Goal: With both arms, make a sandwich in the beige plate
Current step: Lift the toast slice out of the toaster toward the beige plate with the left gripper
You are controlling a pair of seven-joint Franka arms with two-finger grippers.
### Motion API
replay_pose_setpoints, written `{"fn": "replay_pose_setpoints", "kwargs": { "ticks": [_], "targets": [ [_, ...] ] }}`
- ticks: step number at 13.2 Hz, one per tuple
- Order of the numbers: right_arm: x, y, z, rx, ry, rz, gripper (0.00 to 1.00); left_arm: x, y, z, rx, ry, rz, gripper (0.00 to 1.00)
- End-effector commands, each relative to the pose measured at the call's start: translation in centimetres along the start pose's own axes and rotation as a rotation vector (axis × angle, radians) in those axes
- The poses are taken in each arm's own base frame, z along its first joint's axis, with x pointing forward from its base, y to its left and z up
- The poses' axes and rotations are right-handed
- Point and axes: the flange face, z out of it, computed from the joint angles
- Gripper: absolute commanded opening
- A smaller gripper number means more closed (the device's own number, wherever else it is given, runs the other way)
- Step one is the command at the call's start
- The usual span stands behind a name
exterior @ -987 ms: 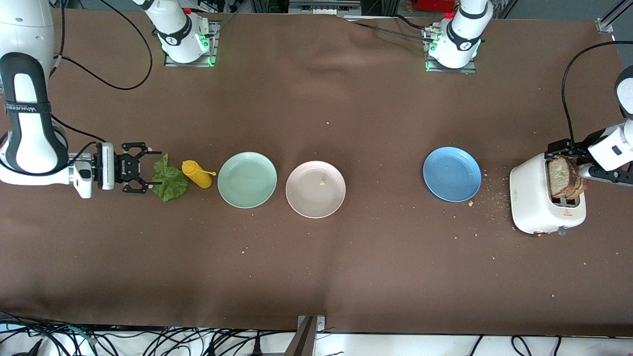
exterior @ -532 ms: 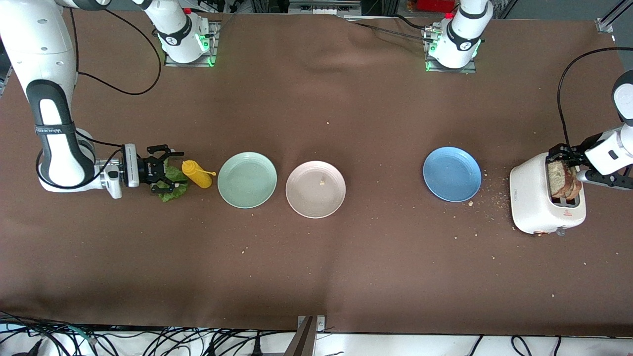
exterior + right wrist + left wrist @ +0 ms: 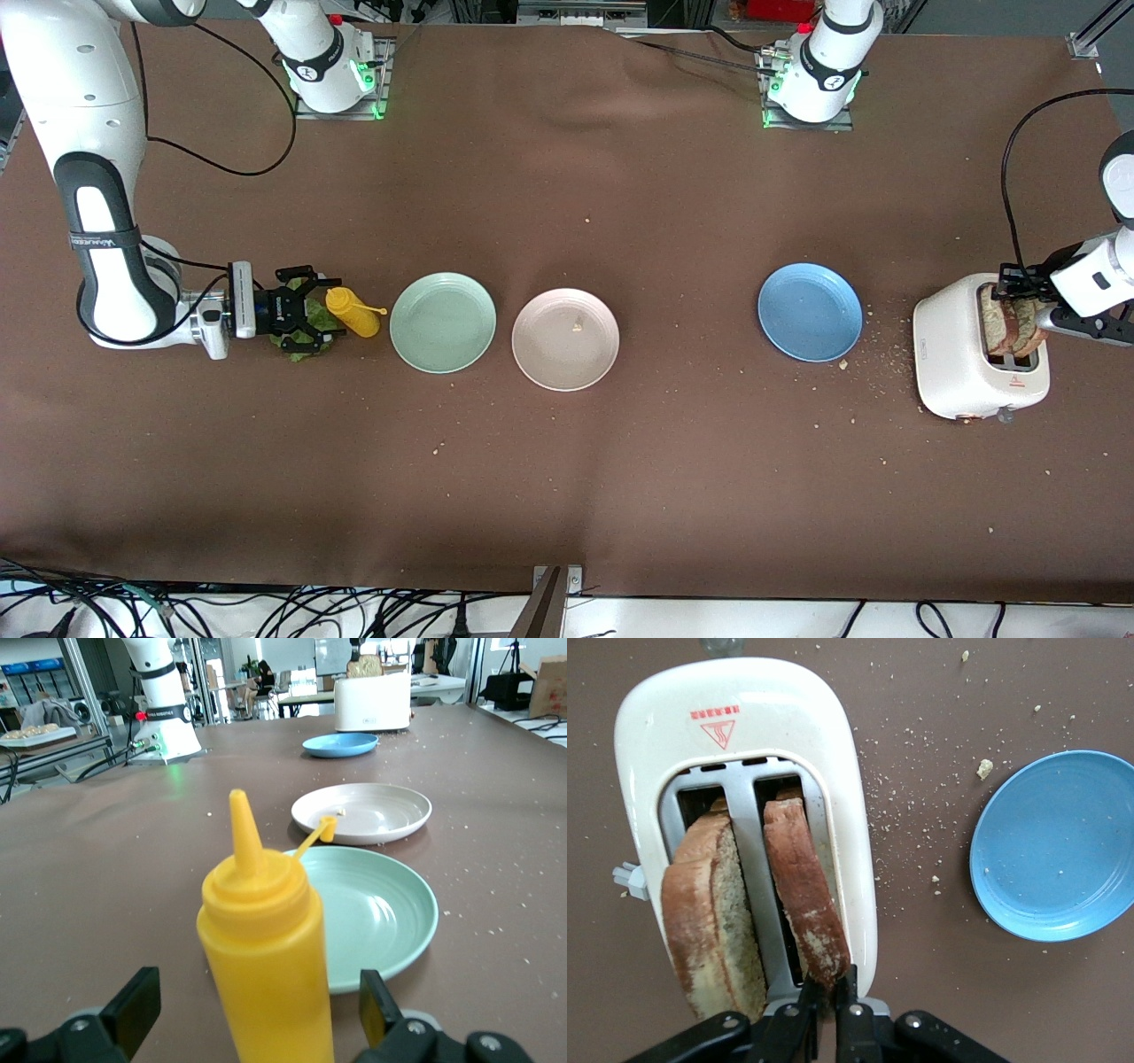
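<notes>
The sandwich's parts lie apart. Two brown bread slices (image 3: 1010, 328) stand in the white toaster (image 3: 952, 354) at the left arm's end. My left gripper (image 3: 828, 988) is shut on the top edge of one slice (image 3: 802, 886); the other slice (image 3: 709, 912) stands free beside it. The green lettuce leaf (image 3: 307, 348) lies on the cloth at the right arm's end, mostly hidden under my right gripper (image 3: 310, 307), which is open low over it. The beige plate (image 3: 565, 339) at mid-table holds only a crumb.
A yellow squeeze bottle (image 3: 352, 312) stands just ahead of the right gripper's fingertips (image 3: 376, 1005). A mint green plate (image 3: 443, 322) sits beside the beige plate. A blue plate (image 3: 810, 312) lies near the toaster, with crumbs scattered around.
The left gripper has shut on the bread slice in the toaster. The right gripper has moved toward the yellow bottle and now covers most of the lettuce, still open.
</notes>
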Motion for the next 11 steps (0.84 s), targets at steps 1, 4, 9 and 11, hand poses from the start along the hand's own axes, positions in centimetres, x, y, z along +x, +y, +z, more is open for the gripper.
{"fn": "replay_pose_setpoints", "kwargs": {
  "ticks": [1, 4, 9, 11],
  "targets": [
    [-1.4, 0.3, 1.4, -0.009, 0.061, -0.02, 0.99, 0.9, -0.5, -2.6, 0.018, -0.013, 0.031, 0.0],
    [-1.4, 0.2, 1.6, 0.004, 0.08, -0.019, 0.53, 1.3, -0.5, -6.4, -0.01, -0.042, 0.028, 0.0],
    [-1.1, 0.2, 1.2, 0.016, 0.083, -0.005, 0.0, 2.6, 2.9, -9.7, -0.159, -0.011, 0.033, 0.0],
    [-0.2, 0.9, 0.1, 0.021, 0.078, -0.001, 0.0, 4.1, 6.3, -9.2, -0.217, -0.008, 0.009, 0.0]
  ]
}}
